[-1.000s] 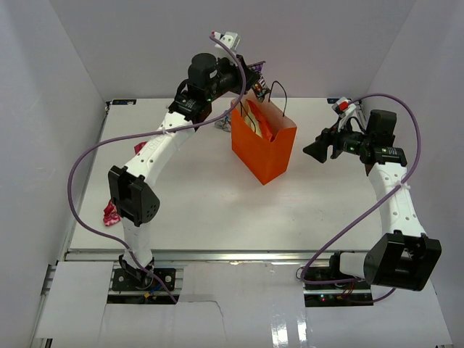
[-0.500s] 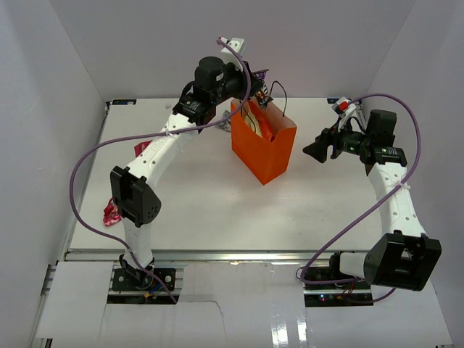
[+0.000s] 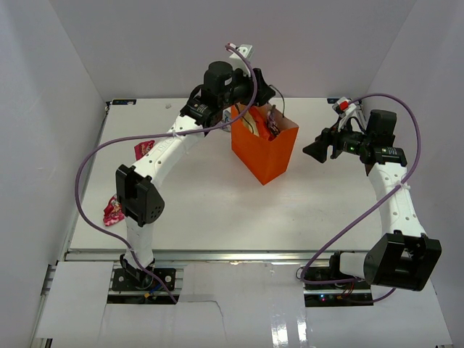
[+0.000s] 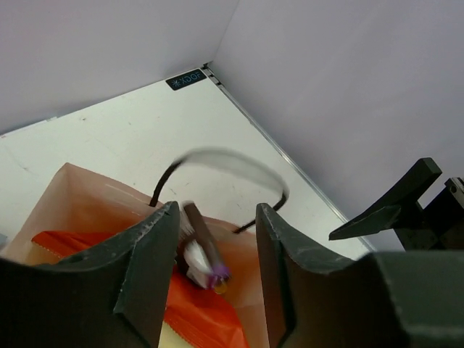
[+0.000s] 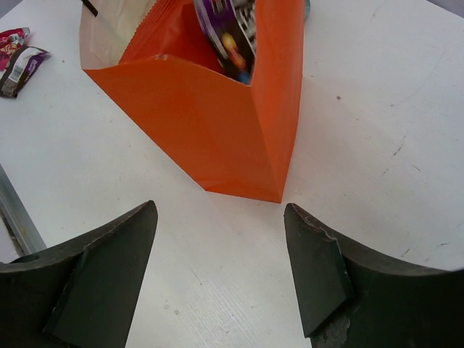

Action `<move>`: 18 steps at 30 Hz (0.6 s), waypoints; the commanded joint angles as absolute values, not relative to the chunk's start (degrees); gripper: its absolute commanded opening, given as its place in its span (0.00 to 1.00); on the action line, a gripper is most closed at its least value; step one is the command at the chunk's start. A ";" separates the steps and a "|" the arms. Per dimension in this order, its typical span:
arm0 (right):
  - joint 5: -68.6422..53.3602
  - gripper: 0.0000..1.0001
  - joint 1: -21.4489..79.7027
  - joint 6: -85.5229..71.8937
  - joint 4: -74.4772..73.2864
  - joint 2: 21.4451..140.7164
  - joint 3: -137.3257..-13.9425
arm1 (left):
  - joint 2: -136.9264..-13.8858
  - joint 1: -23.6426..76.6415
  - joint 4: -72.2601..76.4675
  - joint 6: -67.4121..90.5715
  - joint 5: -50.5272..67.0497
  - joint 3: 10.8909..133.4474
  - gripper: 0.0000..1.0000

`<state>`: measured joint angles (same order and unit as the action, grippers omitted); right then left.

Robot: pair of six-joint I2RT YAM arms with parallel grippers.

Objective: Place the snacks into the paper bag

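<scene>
The orange paper bag (image 3: 264,154) stands upright mid-table; it also shows in the right wrist view (image 5: 217,123). My left gripper (image 3: 267,93) hovers over its mouth, open (image 4: 217,217). A purple wrapper (image 4: 201,250) is loose between the jaws, blurred, inside the bag's top (image 5: 228,29). The red-orange chip bag (image 4: 196,312) lies inside the bag with a pale yellow packet edge (image 4: 174,337) beside it. My right gripper (image 3: 313,151) is open and empty, held above the table right of the bag (image 5: 219,210).
Two pink-red wrappers lie on the table at the left, one (image 3: 143,149) by the left arm and one (image 3: 113,210) near the left edge. The bag's black loop handles (image 4: 217,156) stand up under the left gripper. White walls enclose the table.
My left gripper has swung right over the bag's mouth and opened, letting go of the purple wrapper. The right arm has not moved.
</scene>
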<state>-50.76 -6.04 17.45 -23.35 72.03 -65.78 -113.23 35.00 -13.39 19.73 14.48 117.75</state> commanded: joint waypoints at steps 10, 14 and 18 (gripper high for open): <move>-51.51 0.77 -6.33 17.93 -21.18 71.46 -66.36 | -110.31 33.93 -12.83 17.58 9.85 125.16 0.68; -51.07 0.77 -6.33 18.11 -21.27 71.72 -66.01 | -104.60 24.39 -10.11 29.23 7.47 112.20 0.68; -50.63 0.77 -6.33 18.19 -21.27 72.77 -66.36 | -102.04 16.36 -4.14 43.40 12.03 99.42 0.70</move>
